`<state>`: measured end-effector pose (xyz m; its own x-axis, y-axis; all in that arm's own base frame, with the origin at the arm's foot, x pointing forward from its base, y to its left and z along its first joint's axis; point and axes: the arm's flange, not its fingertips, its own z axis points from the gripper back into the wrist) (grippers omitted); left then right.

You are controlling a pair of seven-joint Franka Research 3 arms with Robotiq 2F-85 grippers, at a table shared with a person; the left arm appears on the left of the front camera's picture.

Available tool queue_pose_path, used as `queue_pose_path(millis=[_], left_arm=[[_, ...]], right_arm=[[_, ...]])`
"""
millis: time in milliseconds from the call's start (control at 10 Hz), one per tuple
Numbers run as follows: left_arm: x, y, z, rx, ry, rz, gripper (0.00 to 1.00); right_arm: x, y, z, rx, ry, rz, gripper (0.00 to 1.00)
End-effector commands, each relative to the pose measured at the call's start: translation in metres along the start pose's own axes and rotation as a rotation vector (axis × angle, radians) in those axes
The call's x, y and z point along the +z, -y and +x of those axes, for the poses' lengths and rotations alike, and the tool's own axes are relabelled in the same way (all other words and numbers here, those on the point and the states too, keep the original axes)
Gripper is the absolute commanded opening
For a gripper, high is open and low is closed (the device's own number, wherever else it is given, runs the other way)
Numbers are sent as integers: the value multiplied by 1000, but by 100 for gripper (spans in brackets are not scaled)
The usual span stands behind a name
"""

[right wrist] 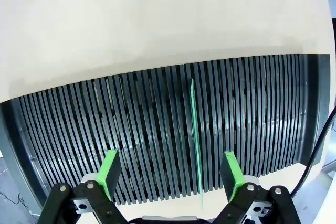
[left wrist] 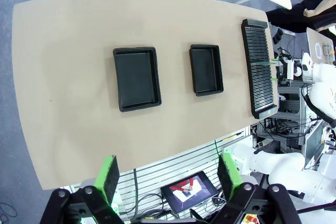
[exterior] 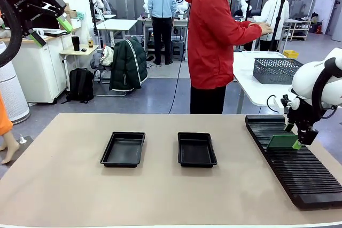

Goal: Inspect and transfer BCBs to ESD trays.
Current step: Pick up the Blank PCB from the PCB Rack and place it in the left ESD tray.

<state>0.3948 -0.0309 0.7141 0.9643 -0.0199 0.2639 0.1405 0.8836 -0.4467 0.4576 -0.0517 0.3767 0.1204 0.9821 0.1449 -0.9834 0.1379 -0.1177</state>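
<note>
The BCB (right wrist: 195, 140) stands on edge in the slotted rack (right wrist: 79, 129), between the spread fingers of the right claw (right wrist: 170, 169), untouched and nearer one pad (so not centred). I would centre the claw, close gently on the board's faces, then lift straight along the slot. Both ESD trays (exterior: 123, 149) lie well apart from it; the left claw (left wrist: 170, 177) hangs spread, high above the surface (left wrist: 63, 77).

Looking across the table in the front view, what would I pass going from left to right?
One black tray → a second black tray → a long ribbed black rack, with a green circuit board standing on edge in its slots.
</note>
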Motion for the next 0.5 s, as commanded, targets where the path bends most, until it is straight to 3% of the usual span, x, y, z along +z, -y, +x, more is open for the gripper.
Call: queue_pose_path(millis=[0,400], left_arm=[[0,-1,0,1,1,-1,100],[0,-1,0,1,1,-1,100]], right_arm=[[-4,5,6,29,-22,-29,97],[-8,11,11,79,-78,-51,86]])
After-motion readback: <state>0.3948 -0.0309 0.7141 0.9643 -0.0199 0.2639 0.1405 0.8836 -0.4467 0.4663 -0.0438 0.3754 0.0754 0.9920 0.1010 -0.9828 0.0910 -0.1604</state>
